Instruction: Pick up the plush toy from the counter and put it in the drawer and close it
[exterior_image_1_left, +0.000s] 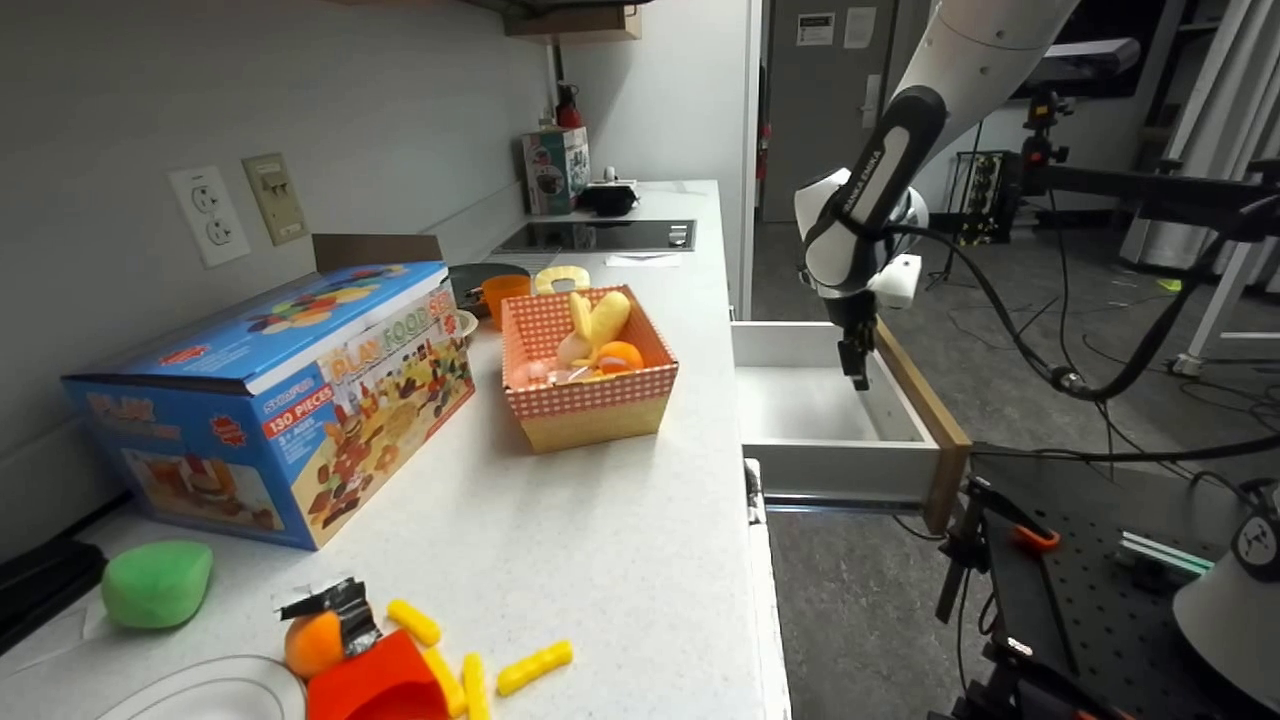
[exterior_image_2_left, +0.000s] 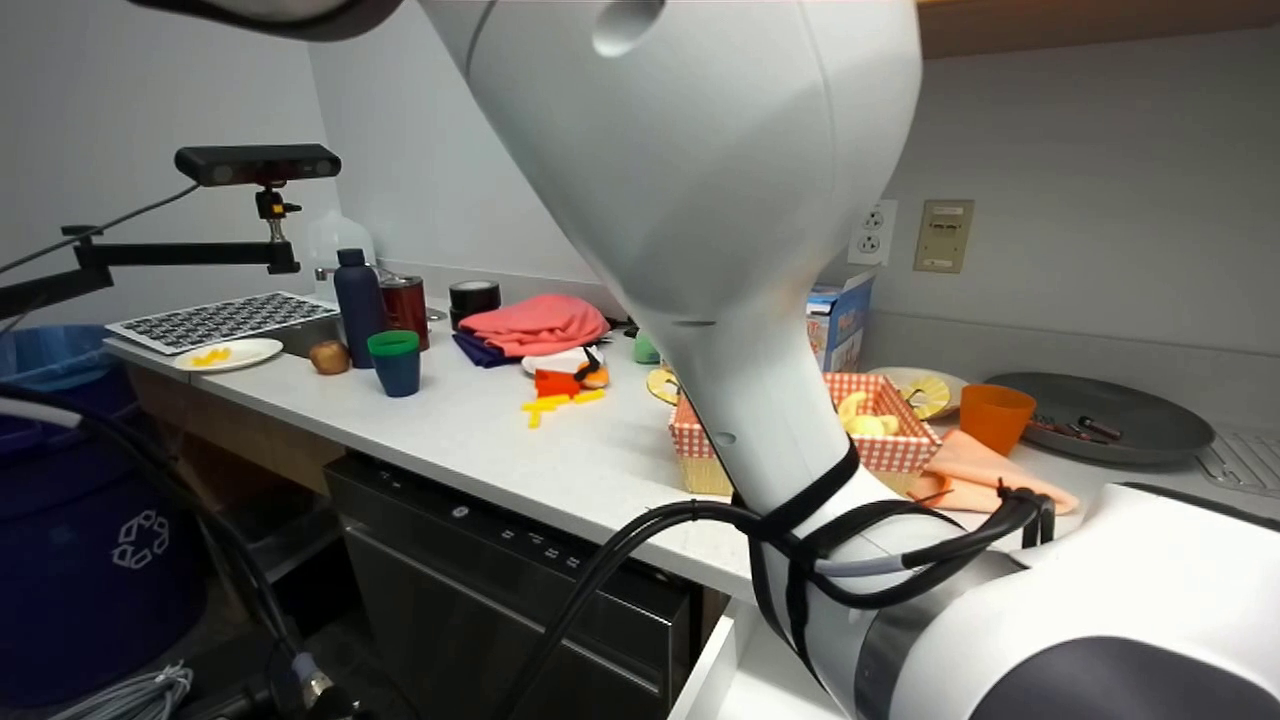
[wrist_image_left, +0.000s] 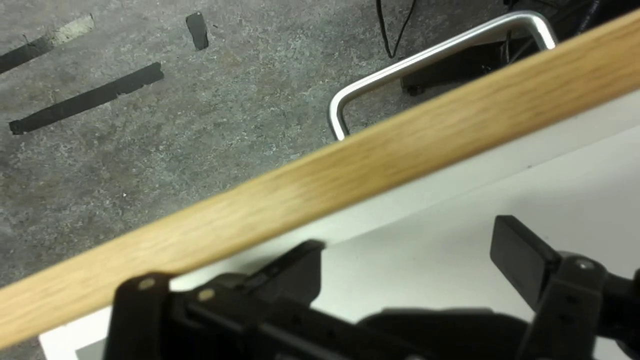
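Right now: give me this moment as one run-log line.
gripper: open, empty, at drawer | drawer: pulled out, not closed | likely plush toy, pale yellow: in checked basket on counter

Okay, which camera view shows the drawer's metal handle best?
The wrist view: there the metal handle stands out past the drawer's wooden rim, both bends clear. Both exterior views show parts of the drawer, but none of the handle.
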